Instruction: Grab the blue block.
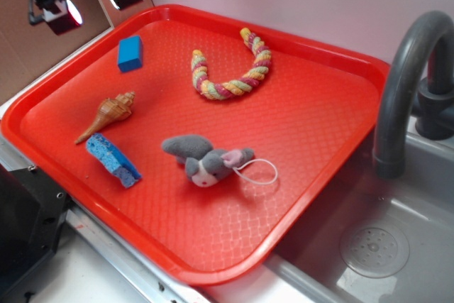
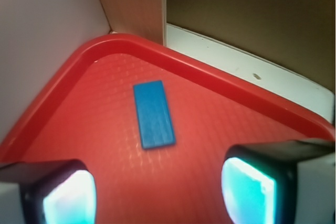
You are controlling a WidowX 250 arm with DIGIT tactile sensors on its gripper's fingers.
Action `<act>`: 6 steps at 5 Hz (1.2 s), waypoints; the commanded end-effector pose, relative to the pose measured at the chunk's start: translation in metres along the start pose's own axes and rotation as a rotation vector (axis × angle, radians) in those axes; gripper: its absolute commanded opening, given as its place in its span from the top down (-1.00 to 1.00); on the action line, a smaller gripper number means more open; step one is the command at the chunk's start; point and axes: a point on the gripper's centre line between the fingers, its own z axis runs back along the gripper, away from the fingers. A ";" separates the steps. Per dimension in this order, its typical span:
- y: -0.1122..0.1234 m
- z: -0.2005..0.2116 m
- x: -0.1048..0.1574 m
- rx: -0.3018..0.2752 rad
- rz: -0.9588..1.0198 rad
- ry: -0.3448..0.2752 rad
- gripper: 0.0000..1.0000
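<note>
My hand (image 2: 157, 192) hangs wide open and empty above the blue block (image 2: 153, 114); its fingertips (image 2: 68, 198) are cut off at the wrist view's edge.

**What my WidowX arm looks like on screen**

On my exterior feed I see the gripper (image 1: 89, 1) at the far left corner: a black frame of bars and brackets, with two blocky fingers (image 1: 62, 15) that have white sides and a reddish tint on their faces. I cannot make out any cables, screws or markings there.

On my wrist feed the same two fingers (image 2: 247, 190) fill the near edge. Each is a rounded rectangular pad rimmed in black, its face glowing pale cyan-white. The right one shows a white side wall.
</note>
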 end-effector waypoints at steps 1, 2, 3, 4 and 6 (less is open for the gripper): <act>0.013 -0.030 0.024 -0.030 0.067 -0.035 -1.00; 0.010 -0.052 0.027 -0.039 0.071 -0.027 -1.00; 0.008 -0.068 0.031 -0.008 0.063 -0.021 -1.00; 0.002 -0.084 0.028 -0.048 0.041 0.002 -1.00; 0.003 -0.096 0.024 -0.036 0.028 0.019 -0.88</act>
